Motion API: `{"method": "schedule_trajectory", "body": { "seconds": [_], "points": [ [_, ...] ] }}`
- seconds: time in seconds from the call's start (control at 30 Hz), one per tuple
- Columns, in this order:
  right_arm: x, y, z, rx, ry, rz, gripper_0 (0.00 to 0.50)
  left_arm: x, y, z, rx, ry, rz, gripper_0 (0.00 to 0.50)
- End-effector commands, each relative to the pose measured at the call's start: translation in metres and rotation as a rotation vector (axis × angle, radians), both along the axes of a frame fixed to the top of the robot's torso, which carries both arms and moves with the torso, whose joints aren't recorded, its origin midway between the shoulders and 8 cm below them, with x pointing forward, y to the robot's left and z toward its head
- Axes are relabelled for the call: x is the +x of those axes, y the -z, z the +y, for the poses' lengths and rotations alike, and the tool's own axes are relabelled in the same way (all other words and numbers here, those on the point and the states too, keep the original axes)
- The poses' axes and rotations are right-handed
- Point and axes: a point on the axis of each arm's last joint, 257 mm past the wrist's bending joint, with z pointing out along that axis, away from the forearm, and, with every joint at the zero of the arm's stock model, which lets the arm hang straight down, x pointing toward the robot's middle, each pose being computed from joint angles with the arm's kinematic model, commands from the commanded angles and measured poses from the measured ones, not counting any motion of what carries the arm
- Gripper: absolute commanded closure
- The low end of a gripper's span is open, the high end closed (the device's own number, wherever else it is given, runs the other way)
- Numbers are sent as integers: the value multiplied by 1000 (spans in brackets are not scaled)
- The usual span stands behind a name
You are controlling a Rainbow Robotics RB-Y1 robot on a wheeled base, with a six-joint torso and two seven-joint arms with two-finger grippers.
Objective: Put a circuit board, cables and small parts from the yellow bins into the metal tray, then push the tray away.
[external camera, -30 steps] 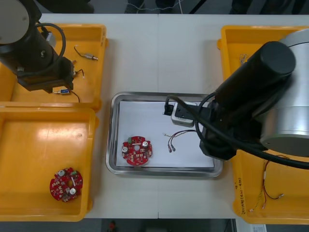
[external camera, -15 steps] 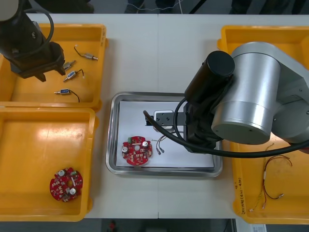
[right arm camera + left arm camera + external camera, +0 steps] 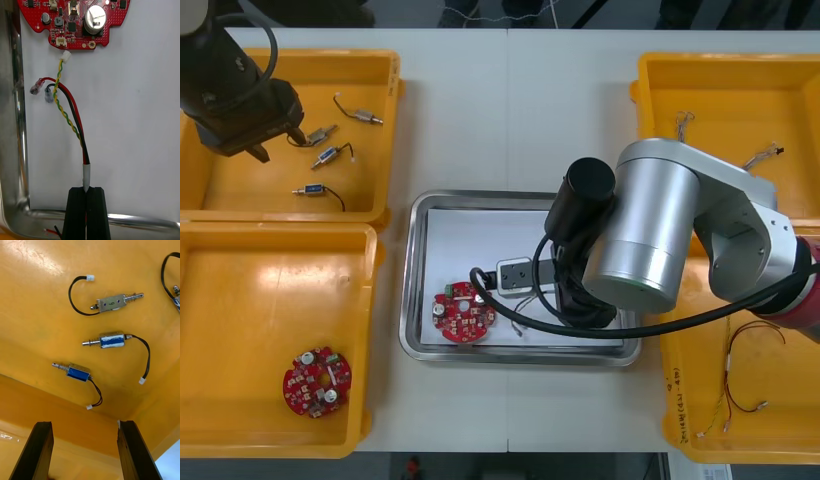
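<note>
The right pincer [image 3: 88, 210] has black fingers. The cable [image 3: 80, 131] between them wears a pale grey sleeve at the fingertips, then splits into 1 red strand, 1 black strand and a twisted yellow-and-green pair. The red strand ends in a clear red cap, the black in a blue-grey one, and the pair in a white plug. Past that plug the board [image 3: 75, 33] is red with a fine dotted grid, black chips and a silver can. Under the pincer the tray [image 3: 17, 131] is white with a shiny grey rim.

The left pincer [image 3: 84, 453] is black too. Ahead of its fingers the bin [image 3: 37, 315] is plain yellow-orange. The 4 metal parts [image 3: 110, 341] there are silver, 3 of them banded blue, with black leads and white plugs.
</note>
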Motion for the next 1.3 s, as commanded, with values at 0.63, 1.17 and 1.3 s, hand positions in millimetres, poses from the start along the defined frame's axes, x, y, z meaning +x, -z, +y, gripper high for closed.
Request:
{"method": "schedule_trajectory", "body": {
  "seconds": [0.63, 1.17, 1.3],
  "points": [
    [9, 26, -1, -11, -6, -47, 409, 36, 32, -14, -9, -68, -36, 0],
    [16, 12, -1, 14, 13, -77, 0, 46, 65, -17, -9, -95, -29, 0],
    [19, 1, 3, 34, 23, -88, 0, 47, 73, -15, -6, -100, -27, 0]
  ]
}}
